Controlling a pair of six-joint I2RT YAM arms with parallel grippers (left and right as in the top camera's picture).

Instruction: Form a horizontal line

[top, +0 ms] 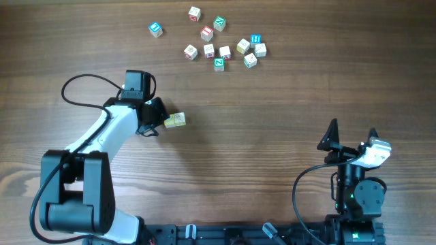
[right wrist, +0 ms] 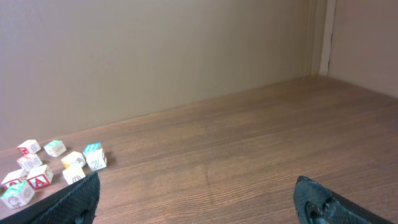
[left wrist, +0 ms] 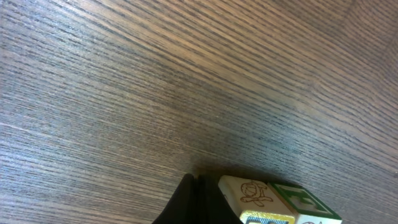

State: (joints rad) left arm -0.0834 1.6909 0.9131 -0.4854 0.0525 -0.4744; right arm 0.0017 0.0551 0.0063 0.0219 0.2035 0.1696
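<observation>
starting the row looks like the step in hand: 2 yellowish cubes sit side by side left of centre in the overhead view, well apart from the loose cluster of letter cubes (top: 223, 42) at the top middle. by my reading the line has barely begun.

the left gripper (top: 159, 120) has its jaws pressed together with nothing between them. its closed fingertips (left wrist: 193, 202) sit right against the pair's left side, which suggests nudging rather than gripping. in the left wrist view the cubes show at the bottom edge, 1 with a cream face and 1 with a green-bordered face.

the next move probably calls for leaving these cubes squared up. after that, a pale cube from the cluster would need fetching and setting just beside them, level with the first 2.

the left arm reaches from the lower left up and to the right, elbow bent, wrist low over the table (top: 272, 163). the right gripper (top: 352, 136) sits at the lower right, jaws spread wide and empty, pointing toward the top of the frame, far from every cube.
</observation>
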